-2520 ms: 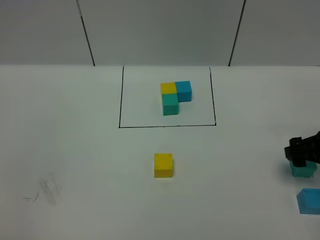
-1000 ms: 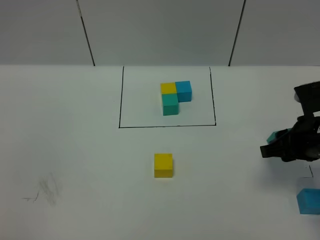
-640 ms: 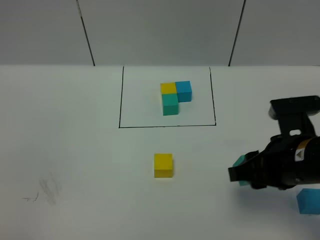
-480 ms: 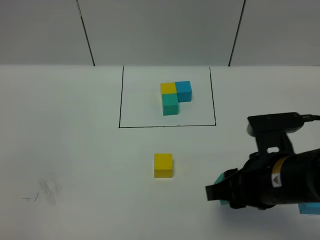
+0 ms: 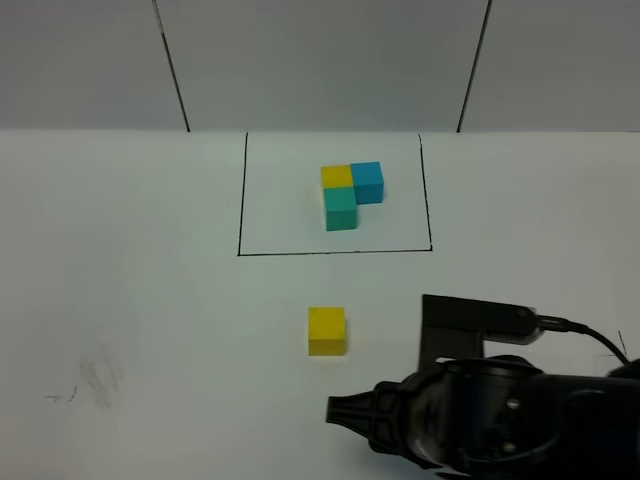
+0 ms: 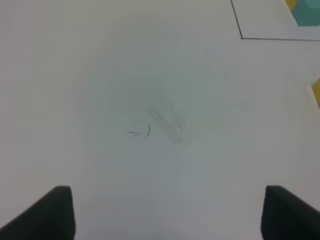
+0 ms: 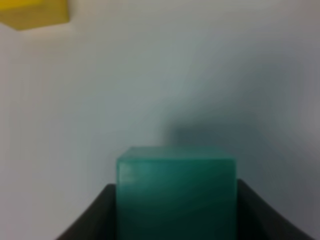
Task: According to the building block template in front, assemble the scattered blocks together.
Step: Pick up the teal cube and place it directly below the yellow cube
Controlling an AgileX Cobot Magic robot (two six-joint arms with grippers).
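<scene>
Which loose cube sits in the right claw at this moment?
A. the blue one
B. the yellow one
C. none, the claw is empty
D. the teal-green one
D: the right wrist view shows the teal-green cube gripped in the right claw, while the yellow cube lies free on the table.

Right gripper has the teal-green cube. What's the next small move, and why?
Probably bring the right gripper a little closer and lower the teal-green cube flush against the near face of the loose yellow cube. The template has teal-green directly in front of yellow, and the held cube is not yet beside the yellow one.
</scene>
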